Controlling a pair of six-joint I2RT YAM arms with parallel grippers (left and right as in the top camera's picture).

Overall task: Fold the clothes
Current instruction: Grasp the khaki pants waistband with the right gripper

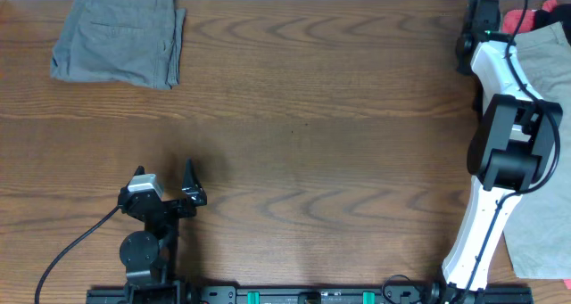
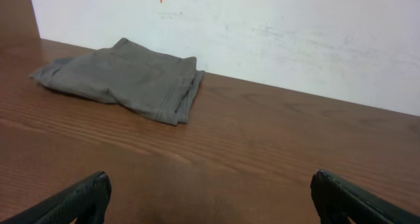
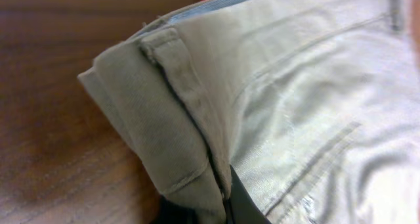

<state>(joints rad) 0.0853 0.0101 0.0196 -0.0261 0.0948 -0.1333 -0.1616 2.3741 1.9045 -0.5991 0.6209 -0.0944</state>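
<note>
From overhead, your left tool (image 1: 165, 181) hovers above the brown wooden tabletop (image 1: 312, 117), well apart from the folded grey cotton shorts (image 1: 119, 36) in the far left corner. The left wrist view shows its fingers (image 2: 72, 201) spread wide, with the shorts lying ahead of them. In the right wrist view, your right tool (image 3: 210, 207) is clamped on the raised waistband edge of the beige khaki trousers (image 3: 295, 106).

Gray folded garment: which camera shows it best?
Left wrist: the gray garment looks large, with its stacked edges plain. Overhead shows it small, from above. Right wrist shows only tan cloth.
</note>
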